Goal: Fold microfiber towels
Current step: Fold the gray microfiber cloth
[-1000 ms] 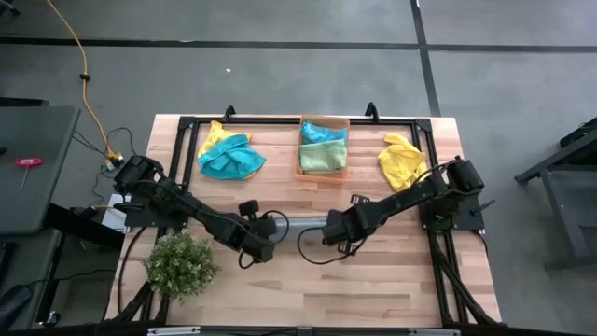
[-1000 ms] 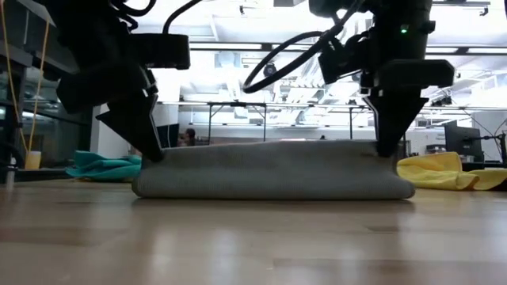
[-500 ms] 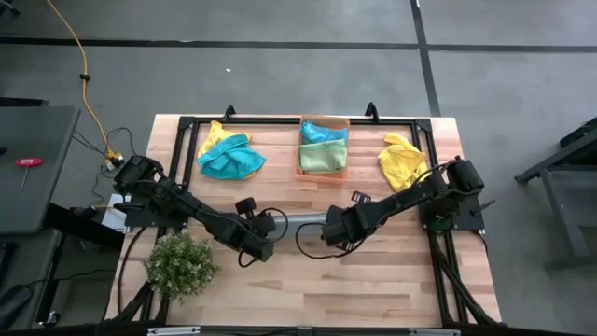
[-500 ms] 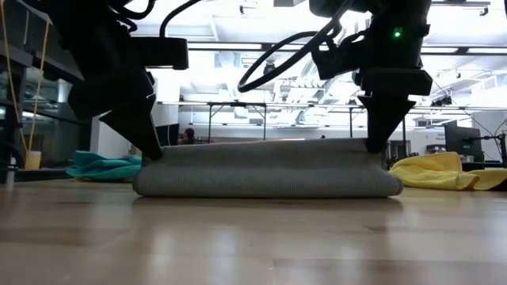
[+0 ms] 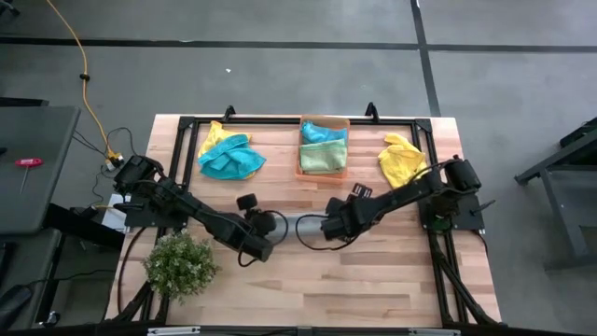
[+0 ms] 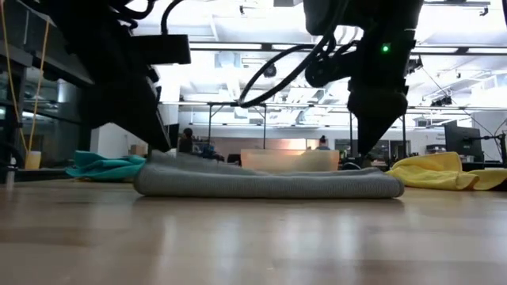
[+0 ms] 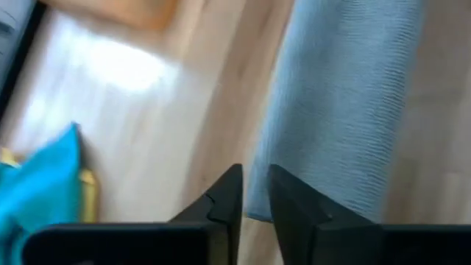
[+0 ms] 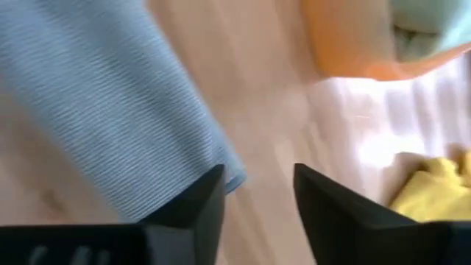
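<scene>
A grey microfiber towel (image 5: 300, 225) lies folded into a long low strip on the wooden table, between my two grippers. In the low view the grey towel (image 6: 269, 183) rests flat, with its left end a little raised. My left gripper (image 7: 255, 193) slants down at that left end with a narrow gap between its fingers. My right gripper (image 8: 259, 184) stands open just above the right end. The towel's corner (image 8: 234, 179) lies beside one of its fingers. My left gripper has its fingertips at the corner of the grey towel's left end (image 7: 257, 212), coming down at a slant. I cannot tell whether they touch the cloth. My right gripper touches nothing.
An orange bin (image 5: 324, 171) at the far middle holds green and teal towels. A teal and yellow heap (image 5: 229, 157) lies at the far left, and a yellow towel (image 5: 401, 161) at the far right. A bushy plant (image 5: 180, 264) stands near left.
The grey towel stood as a tall loaf between the grippers and has sunk into a low flat strip; its right end slid slightly left. My right gripper has moved toward the table's left and come off the towel's top. Both wrists have turned a little.
</scene>
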